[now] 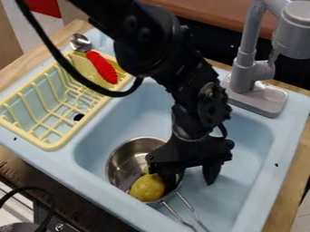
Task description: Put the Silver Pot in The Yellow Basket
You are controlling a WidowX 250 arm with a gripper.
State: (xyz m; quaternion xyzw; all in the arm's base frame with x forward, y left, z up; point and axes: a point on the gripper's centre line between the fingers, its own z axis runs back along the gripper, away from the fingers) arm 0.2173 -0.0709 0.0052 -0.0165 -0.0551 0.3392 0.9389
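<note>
The black gripper (190, 177) hangs over the right side of the silver pot (128, 156) in the sink. Its fingers are spread apart: one is over the pot's right part, the other outside the pot to the right. The pot's right rim is partly hidden behind the gripper. A yellow, rounded object lies in the pot, and the wire handle points toward the sink's lower edge. At the left, the yellow basket (47, 146), a slatted rack, rests on the sink's ledge.
A red-handled utensil (102, 67) with a metal head lies across the basket's far end. The grey faucet (244, 68) stands behind the sink at the upper right. The light blue sink wall (97, 140) separates pot and basket. A black cable loops over the basket's far part.
</note>
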